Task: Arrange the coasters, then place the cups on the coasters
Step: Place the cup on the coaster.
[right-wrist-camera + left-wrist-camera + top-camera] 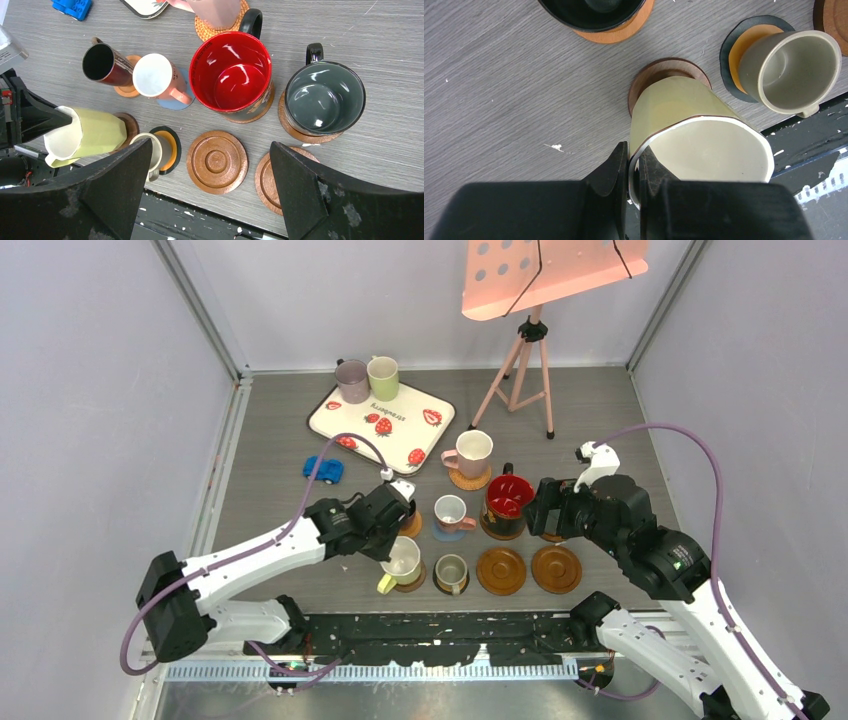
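My left gripper (633, 152) is shut on the rim of the yellow-green cup (674, 107), whose base sits over a dark wood coaster (659, 70). Beside it a grey cup (791, 70) stands on the black coaster with the orange centre (727, 55). A small black cup (594, 10) sits on an orange coaster (619, 34). My right gripper (210, 150) hangs open above two bare brown coasters (217, 162) (264, 182). Behind them stand the red-inside mug (230, 70), a dark grey mug (325, 97) and a pink cup (155, 75) on a blue coaster.
The strawberry tray (345, 420) at the back left holds a mauve cup (352, 380) and a pale green cup (383, 378). A blue toy car (323, 469) lies near it. A pink tripod stand (525, 370) rises at the back right. Another cup (470, 452) sits on a woven coaster.
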